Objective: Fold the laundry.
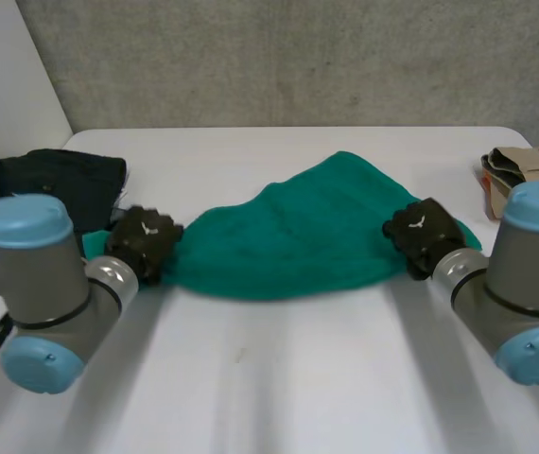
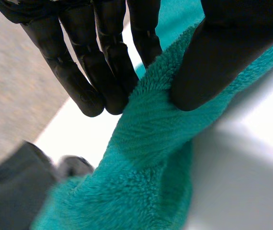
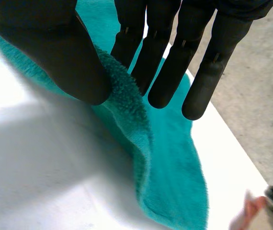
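A green towel lies spread across the middle of the white table. My left hand sits at the towel's left end, and in its wrist view the thumb pinches the green towel against the straight fingers. At the right end my right hand holds the edge the same way: the thumb presses a fold of the towel against the fingers. The cloth sags between the two hands.
A dark garment lies at the table's left edge, right behind my left hand. A beige and brown folded pile sits at the far right edge. The grey wall stands behind the table.
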Robot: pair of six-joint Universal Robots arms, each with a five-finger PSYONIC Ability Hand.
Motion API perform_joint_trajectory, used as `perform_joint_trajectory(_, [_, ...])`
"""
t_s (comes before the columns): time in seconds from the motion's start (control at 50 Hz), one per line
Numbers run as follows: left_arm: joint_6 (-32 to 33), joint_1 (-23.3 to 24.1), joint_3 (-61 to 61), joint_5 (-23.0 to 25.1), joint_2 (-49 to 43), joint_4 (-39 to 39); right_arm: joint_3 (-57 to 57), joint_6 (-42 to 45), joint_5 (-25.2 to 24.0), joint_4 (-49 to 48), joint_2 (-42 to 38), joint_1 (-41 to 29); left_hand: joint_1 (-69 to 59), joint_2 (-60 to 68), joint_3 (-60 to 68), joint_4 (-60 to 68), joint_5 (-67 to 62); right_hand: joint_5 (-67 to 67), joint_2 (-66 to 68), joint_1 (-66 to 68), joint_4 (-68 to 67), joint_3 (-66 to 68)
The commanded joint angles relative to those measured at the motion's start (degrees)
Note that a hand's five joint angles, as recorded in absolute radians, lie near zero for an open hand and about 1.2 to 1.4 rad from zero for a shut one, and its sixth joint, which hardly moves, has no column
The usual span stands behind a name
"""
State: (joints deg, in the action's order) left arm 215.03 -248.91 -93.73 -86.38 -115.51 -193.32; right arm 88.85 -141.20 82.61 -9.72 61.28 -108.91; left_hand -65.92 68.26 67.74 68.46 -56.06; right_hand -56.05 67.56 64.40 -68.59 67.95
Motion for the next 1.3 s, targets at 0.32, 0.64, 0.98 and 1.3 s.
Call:
perform_joint_trajectory(0.32, [-15.3,-1.1,7.8,1.9,16.6,15.0,-13.5,-6.5,-7.3,8.8,10.7,1.2,-14.1,11.7,12.3,11.5,-13.9,-14.0,12.4,15.6,-11.4,12.0])
perform_joint_trajectory(0.64, [-15.5,-3.9,24.5,-3.6,-11.6,12.4,-22.8,-7.2,7.4,-8.7,-12.3,-7.0,48.6,-50.9,-50.4,-51.1,48.7,-14.0,12.4,15.6,-11.4,12.0])
perform_joint_trajectory(0.98, [-9.9,5.6,-14.3,4.1,16.4,11.4,-18.1,-3.3,8.4,-3.8,-10.2,-9.0,42.1,-44.4,-43.9,-44.6,42.2,-14.0,12.4,15.6,-11.4,12.0])
perform_joint_trajectory(1.3, [-6.3,7.5,-13.9,4.0,1.6,-4.5,-10.5,-5.7,6.6,-4.4,-8.2,-8.4,41.4,-43.8,-43.2,-43.9,41.6,-14.0,12.4,15.6,-11.4,12.0])
